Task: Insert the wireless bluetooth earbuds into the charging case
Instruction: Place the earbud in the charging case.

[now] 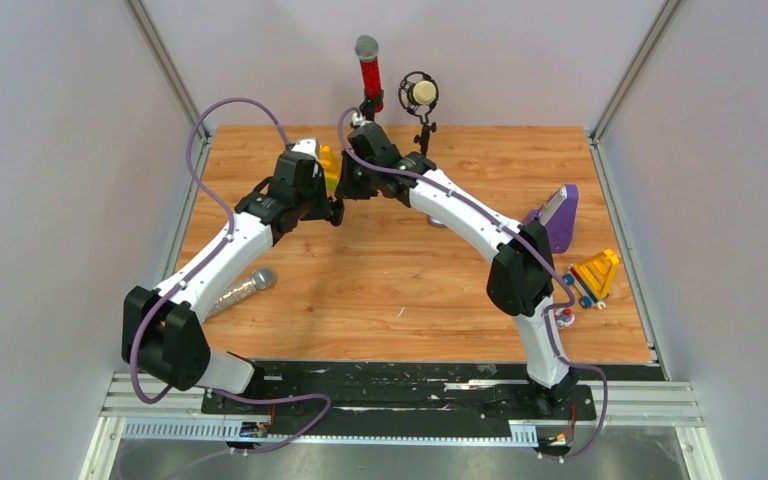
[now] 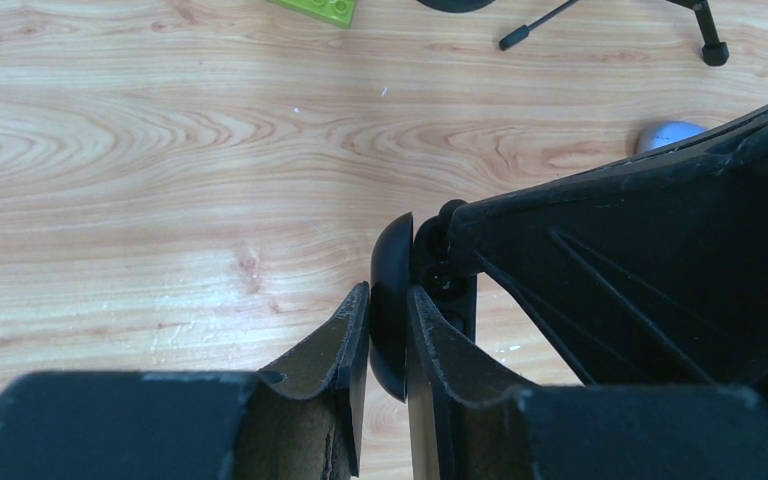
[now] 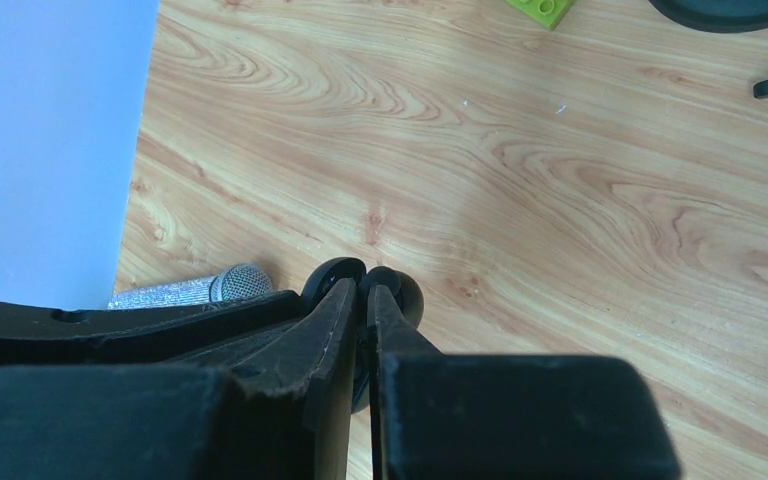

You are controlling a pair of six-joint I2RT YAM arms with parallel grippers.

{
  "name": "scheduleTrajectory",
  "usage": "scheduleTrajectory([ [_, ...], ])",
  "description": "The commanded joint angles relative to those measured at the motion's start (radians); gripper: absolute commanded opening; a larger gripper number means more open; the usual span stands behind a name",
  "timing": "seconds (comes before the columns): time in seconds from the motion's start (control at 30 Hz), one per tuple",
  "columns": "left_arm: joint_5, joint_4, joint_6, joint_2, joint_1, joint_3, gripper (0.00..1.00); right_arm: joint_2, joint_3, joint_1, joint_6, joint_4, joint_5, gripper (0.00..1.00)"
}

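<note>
Earbud insertion, unfinished: black charging case [image 2: 390, 250] held at mid-table.
Near left, a silver microphone [image 1: 243, 290] lies idle. Farther in, my left gripper [image 2: 388, 295] pinches the case, and my right gripper [image 3: 363, 288], pressed together, meets its open side. An earbud is visible at my right fingertips, but seating is unconfirmed.

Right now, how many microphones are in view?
3. A red microphone stands upright at the back edge of the table. A cream microphone sits in a shock mount just right of it. A silver microphone lies flat at front left. Others may be hidden.
</note>
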Motion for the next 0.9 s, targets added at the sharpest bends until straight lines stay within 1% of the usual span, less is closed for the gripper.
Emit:
scheduleTrajectory([
  [0.0,-0.011,0.029,-0.016,-0.035,-0.004,-0.001,0.26,0.002,0.042,0.008,0.021,-0.001,0.010,0.00],
  [0.67,-0.015,0.022,-0.013,-0.038,-0.003,0.008,0.25,-0.002,0.032,0.027,0.033,-0.013,0.023,0.00],
  [0.7,-0.015,0.021,-0.013,-0.038,-0.004,0.007,0.25,-0.002,0.031,0.027,0.032,-0.014,0.053,0.00],
  [0.87,-0.015,0.020,-0.010,-0.041,-0.004,0.009,0.25,0.005,0.032,0.030,0.028,-0.016,0.069,0.00],
])
